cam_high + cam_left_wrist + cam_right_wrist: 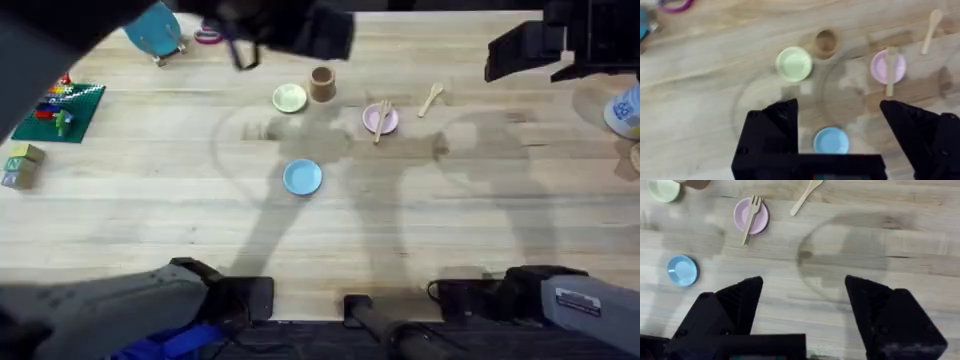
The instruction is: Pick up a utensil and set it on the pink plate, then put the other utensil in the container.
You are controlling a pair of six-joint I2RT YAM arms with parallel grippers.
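The wooden fork (381, 120) lies across the pink plate (371, 119), its handle sticking out over the near rim. To the right of the plate, the wooden spoon (431, 99) rests on the table. The brown cup (322, 84) stands upright to the left of the pink plate. In the left wrist view, my left gripper (840, 120) hangs open and empty high above the blue plate (830, 140). My right gripper (805, 292) is also open and empty, over bare table nearer than the spoon (805, 197) and the fork (751, 214).
A pale yellow plate (290, 98) sits just left of the cup, and a blue plate (302, 177) lies nearer the front. A green baseplate with bricks (62, 110), wooden blocks (20, 165), a blue object (155, 30) and a pink ring (207, 36) occupy the left side.
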